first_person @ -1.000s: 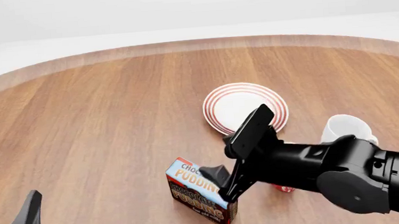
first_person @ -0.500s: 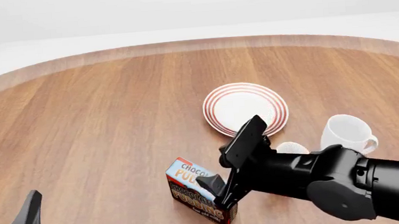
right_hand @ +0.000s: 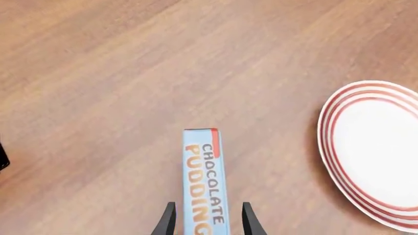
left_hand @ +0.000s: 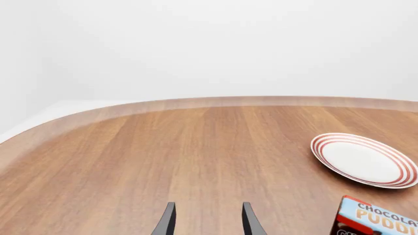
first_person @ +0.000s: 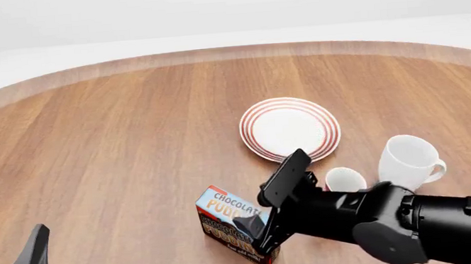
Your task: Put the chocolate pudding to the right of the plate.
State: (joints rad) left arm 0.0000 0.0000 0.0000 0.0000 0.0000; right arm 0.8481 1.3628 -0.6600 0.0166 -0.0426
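The right gripper (right_hand: 203,226) is hanging right over the chocolate pudding (first_person: 234,225), fingers spread and straddling the carton's narrow blue top, whose long axis is running along the line the gripper is pointing. The box is standing on the wooden table (first_person: 119,147), nearer the arms than the plate (first_person: 290,128) and off to its left. Compared with a second ago the right arm is sitting lower and further back, showing more lettering, while the left gripper (left_hand: 205,221) is idling open, well apart.

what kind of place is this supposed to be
Likely a simulated tabletop test scene rather than a real room: a rounded wooden table against blank white surroundings, set with a plate, a white mug and a chocolate pudding carton.
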